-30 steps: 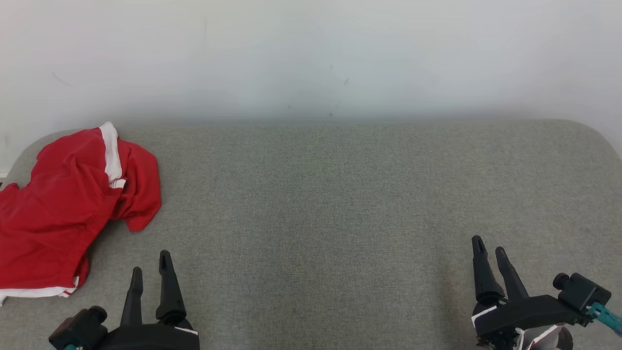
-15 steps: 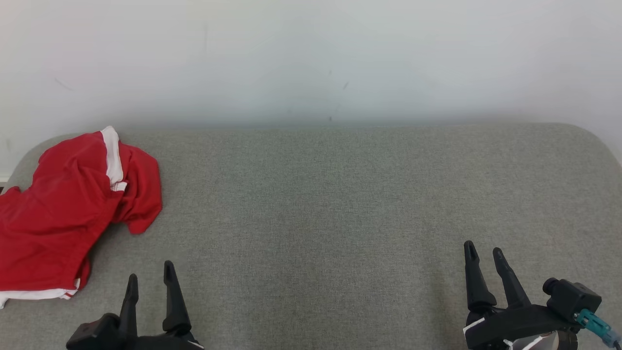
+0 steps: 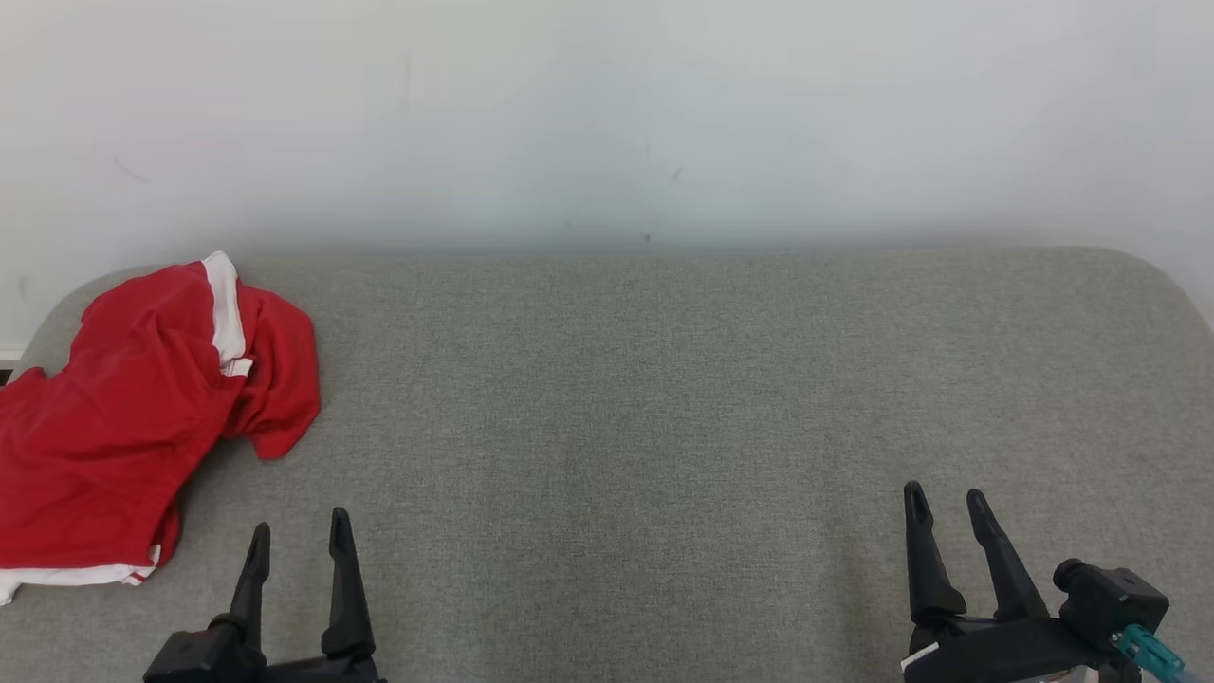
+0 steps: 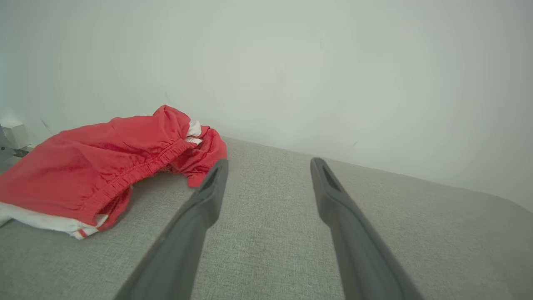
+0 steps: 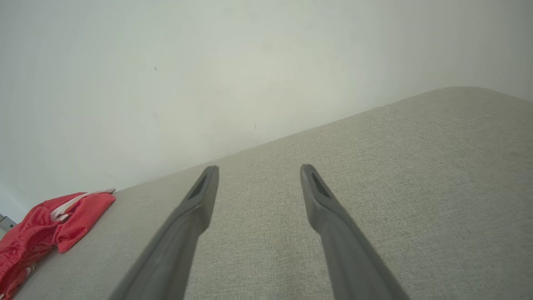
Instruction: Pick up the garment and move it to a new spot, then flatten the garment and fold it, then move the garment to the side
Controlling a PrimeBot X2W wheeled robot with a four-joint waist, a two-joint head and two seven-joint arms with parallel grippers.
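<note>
Grey woven cloth covers the broad padded surface (image 3: 607, 398) before us, which has rounded far corners and ends at a plain white wall (image 3: 607, 114). The garment (image 3: 123, 417), red with white bands, lies crumpled at the far left of that surface and reaches the left edge of our head view. One white band runs up its high fold and another lies along its near hem. Our left gripper (image 3: 299, 525) sits at the lower left with its tips pointing away from us, just beside the near corner of the garment but apart from it. Its two dark fingers (image 4: 198, 216) are spread wide with only bare grey cloth between them. In our left wrist view this gripper (image 4: 270, 161) holds nothing and touches nothing. The garment (image 4: 104, 166) lies ahead and to the left of its left fingertip, showing a gathered elastic waist and white trim underneath. Our right gripper (image 3: 944, 492) is at the lower right, well apart from the garment, with a teal plug (image 3: 1143, 650) on its body. It is spread just as wide (image 5: 259, 167) and is empty, with bare surface between the fingers. The garment (image 5: 41, 225) shows small at the lower left edge of our right wrist view. We cannot tell whether either pair of fingertips rests on the cloth or hangs just above it.
</note>
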